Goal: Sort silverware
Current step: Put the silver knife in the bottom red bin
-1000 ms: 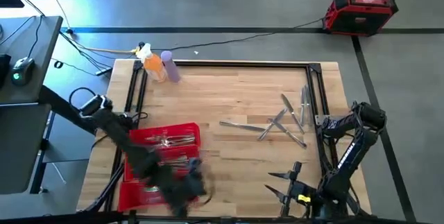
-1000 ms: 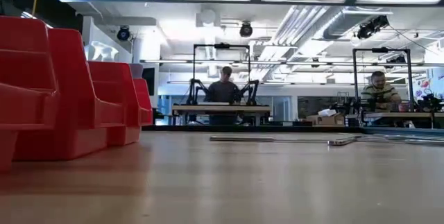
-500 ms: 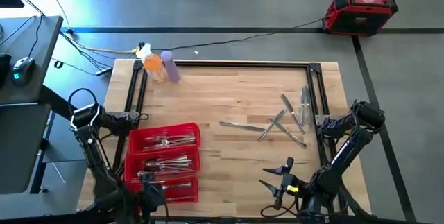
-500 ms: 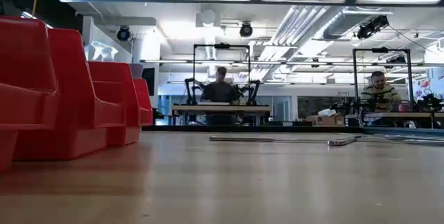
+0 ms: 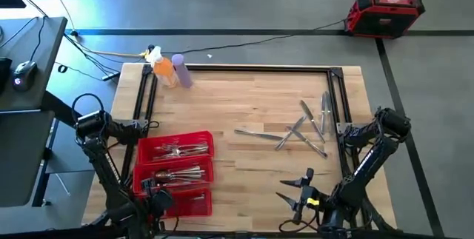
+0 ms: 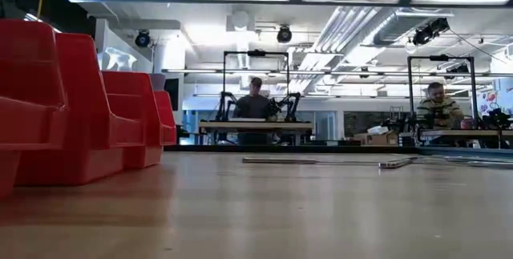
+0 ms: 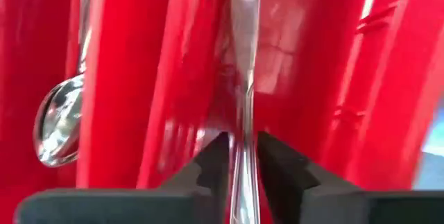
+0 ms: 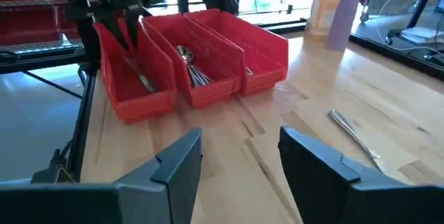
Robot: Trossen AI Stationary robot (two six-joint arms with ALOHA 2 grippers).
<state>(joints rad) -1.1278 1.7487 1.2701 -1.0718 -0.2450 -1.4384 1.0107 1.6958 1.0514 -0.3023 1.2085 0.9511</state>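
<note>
1. Table (image 5: 244, 106): loose silverware (image 5: 300, 129) lay well apart from the tray (image 5: 200, 141), out on the table's right side; more pieces sat already in the tray's bins.
2. Tray: three red bins; the left gripper (image 5: 152, 192) hung over the nearest one.
3. Left gripper: nearly closed, pinching a knife (image 7: 243, 78) pointing into the bin.
4. Right gripper (image 5: 295, 190): spread wide, empty, waiting near the table's front edge, right of the tray.
5. Risk: thin pinch, so the knife could swivel, catch the bin wall and land in the spoon (image 7: 59, 120) bin.
</note>
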